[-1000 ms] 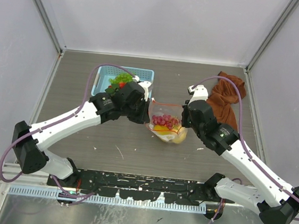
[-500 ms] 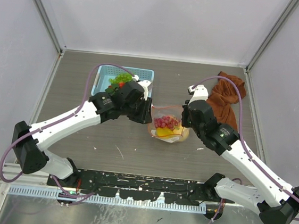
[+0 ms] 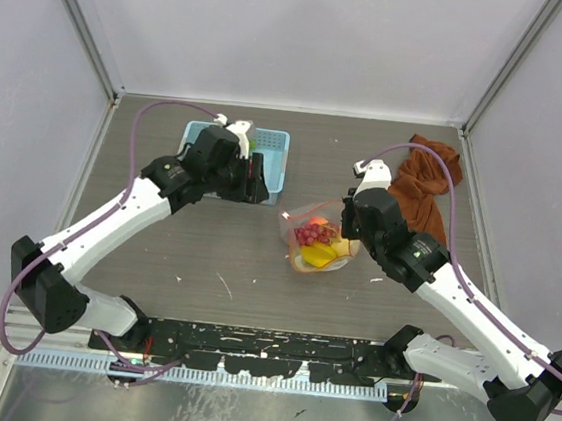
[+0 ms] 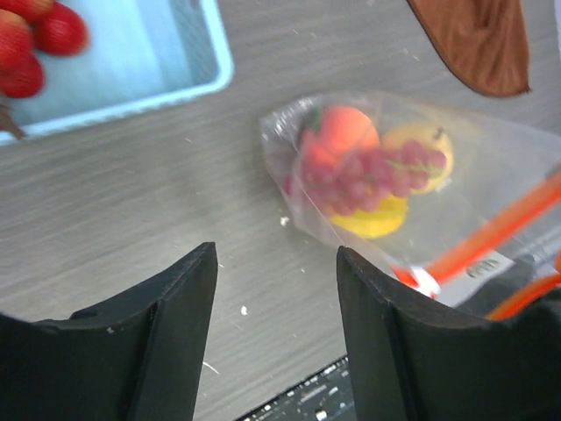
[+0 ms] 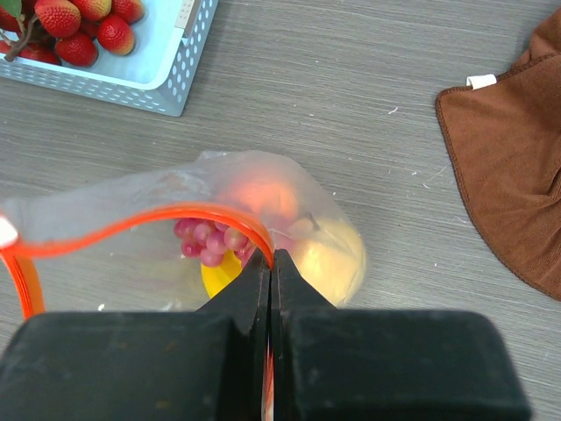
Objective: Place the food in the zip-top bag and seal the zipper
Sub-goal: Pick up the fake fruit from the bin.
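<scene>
The clear zip-top bag [image 3: 314,242] lies mid-table, holding purple grapes [image 5: 209,241], a yellow piece [image 4: 372,221], an orange-red peach [image 4: 344,132] and a yellow-orange peach [image 5: 337,254]. Its red-orange zipper [image 5: 131,224] arches open at the mouth. My right gripper [image 5: 270,256] is shut on the zipper rim at the bag's right side. My left gripper [image 4: 276,254] is open and empty, apart from the bag, hovering at the right end of the basket [image 3: 271,159]. Red strawberries [image 5: 79,35] lie in that basket.
The light-blue perforated basket [image 5: 175,83] stands at the back left, mostly hidden under my left arm in the top view. A rust-brown cloth [image 3: 419,190] lies at the back right, beside my right arm. The arm bases and a black rail [image 3: 267,345] line the near edge.
My left gripper opened, let go of the bag's left rim and drew back up-left toward the basket. The bag's mouth sagged; the right gripper kept its grip.
</scene>
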Action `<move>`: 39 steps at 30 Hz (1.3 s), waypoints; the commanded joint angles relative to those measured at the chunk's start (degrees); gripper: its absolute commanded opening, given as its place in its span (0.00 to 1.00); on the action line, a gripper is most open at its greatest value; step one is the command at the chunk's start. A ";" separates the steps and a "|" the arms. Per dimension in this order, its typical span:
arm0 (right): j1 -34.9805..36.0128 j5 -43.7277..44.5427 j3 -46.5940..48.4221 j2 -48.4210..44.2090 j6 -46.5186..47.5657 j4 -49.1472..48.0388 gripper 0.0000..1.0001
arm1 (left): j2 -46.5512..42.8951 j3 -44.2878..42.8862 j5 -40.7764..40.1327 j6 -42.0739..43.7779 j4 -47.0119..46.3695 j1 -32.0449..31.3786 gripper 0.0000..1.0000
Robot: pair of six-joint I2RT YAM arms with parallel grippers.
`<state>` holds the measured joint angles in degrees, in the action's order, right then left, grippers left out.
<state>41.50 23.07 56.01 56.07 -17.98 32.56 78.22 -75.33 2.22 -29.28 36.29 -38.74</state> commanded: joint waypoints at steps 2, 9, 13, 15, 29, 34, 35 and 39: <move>-0.10 0.85 0.58 -1.05 -0.39 -3.63 0.00 | 2.02 -4.15 -3.17 4.98 -3.84 5.50 0.59; -0.10 0.25 0.84 -1.05 -0.48 -3.62 0.00 | 12.05 -12.11 -6.60 12.98 -2.67 10.23 0.64; -0.10 -0.02 0.92 -0.95 -0.40 -3.59 0.00 | 18.38 -16.29 -8.23 19.37 -2.09 11.65 0.68; -0.14 -0.13 0.88 -0.84 -0.27 -3.63 0.00 | 21.77 -19.02 -8.92 22.83 -1.05 12.31 0.70; -0.11 -1.48 0.28 0.44 0.13 -4.72 0.00 | 45.13 -36.79 -12.23 38.41 -2.19 15.36 0.72; -0.10 -2.12 0.42 1.34 0.39 -4.96 0.00 | 50.70 -41.20 -13.10 40.96 -3.66 15.42 0.73; -0.14 -2.04 0.37 1.39 0.44 -5.09 0.00 | 51.89 -41.96 -13.41 41.31 -3.90 15.45 0.72; -0.10 -2.35 0.45 2.24 0.57 -5.50 0.00 | 55.59 -44.59 -14.04 42.12 -4.13 15.62 0.73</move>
<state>41.50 20.93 55.92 58.04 -17.91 30.81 131.98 -115.74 -10.35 10.28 35.03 -23.49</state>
